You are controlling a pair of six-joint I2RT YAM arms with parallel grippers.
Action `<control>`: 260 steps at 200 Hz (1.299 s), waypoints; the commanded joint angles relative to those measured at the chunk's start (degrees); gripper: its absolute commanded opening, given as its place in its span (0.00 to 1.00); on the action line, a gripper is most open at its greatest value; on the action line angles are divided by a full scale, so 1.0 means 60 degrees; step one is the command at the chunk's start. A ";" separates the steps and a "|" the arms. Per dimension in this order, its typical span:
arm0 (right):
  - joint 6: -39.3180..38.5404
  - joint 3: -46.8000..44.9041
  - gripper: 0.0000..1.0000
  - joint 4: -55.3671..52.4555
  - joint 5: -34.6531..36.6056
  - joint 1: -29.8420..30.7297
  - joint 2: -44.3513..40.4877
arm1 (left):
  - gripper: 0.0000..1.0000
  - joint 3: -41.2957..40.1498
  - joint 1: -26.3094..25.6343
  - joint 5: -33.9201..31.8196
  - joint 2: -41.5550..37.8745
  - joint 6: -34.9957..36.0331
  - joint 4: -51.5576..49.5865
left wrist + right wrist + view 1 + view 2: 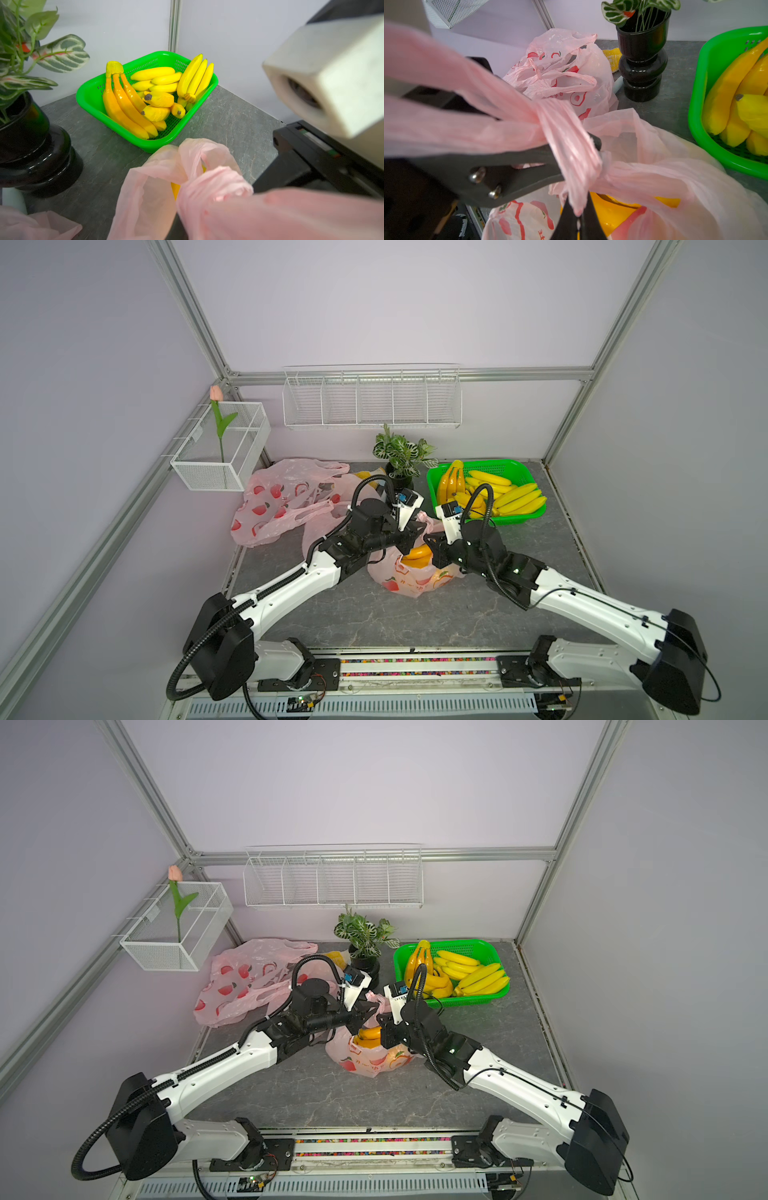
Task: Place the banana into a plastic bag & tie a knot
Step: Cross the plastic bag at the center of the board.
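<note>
In a top view, nearest the lens are two arms on the front rail, the left arm (291, 593) and the right arm (582, 605), meeting over mid-table. Between them sits one filled plastic bag (405, 580). One banana (417, 552) shows in its mouth, long axis running side to side across the table. The left gripper (411, 533) and right gripper (434, 545) sit just apart above the bag's top. Bare table (415, 622) lies open in front of the bag. Behind it stand one potted plant (401, 456) and one green basket (473, 464) near the back right corner. A heap of spare bags (282, 497) lies at the back left, spilling past the slab's left edge. Two wire baskets (372, 402) hang on the walls.

In the left wrist view, pink handles (270, 214) fill the foreground and hide this gripper's tips. A sliver of banana shows inside the bag. The basket holds four bunches.

In the right wrist view, the right gripper (578, 207) is fully closed, pinching the end of one handle strip. The left gripper's jaws are nearly together with pink film caught between them. The two handles are wrapped around each other. I cannot tell whether a knot is tight. The banana lies just beneath.
</note>
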 commanded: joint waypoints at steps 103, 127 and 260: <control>-0.0079 -0.0675 0.07 -0.0211 0.0271 -0.0604 -0.0853 | 0.18 -0.0761 0.0032 -0.0281 -0.1083 0.0015 0.0455; -0.0144 -0.0611 0.07 -0.0527 0.0213 -0.0482 -0.1095 | 0.14 -0.0712 0.0046 -0.0384 -0.1056 -0.0051 0.0561; 0.0001 -0.1615 0.07 0.3108 0.0822 0.0039 0.0382 | 0.07 -0.0774 0.0066 0.0742 -0.0845 -0.0358 0.0886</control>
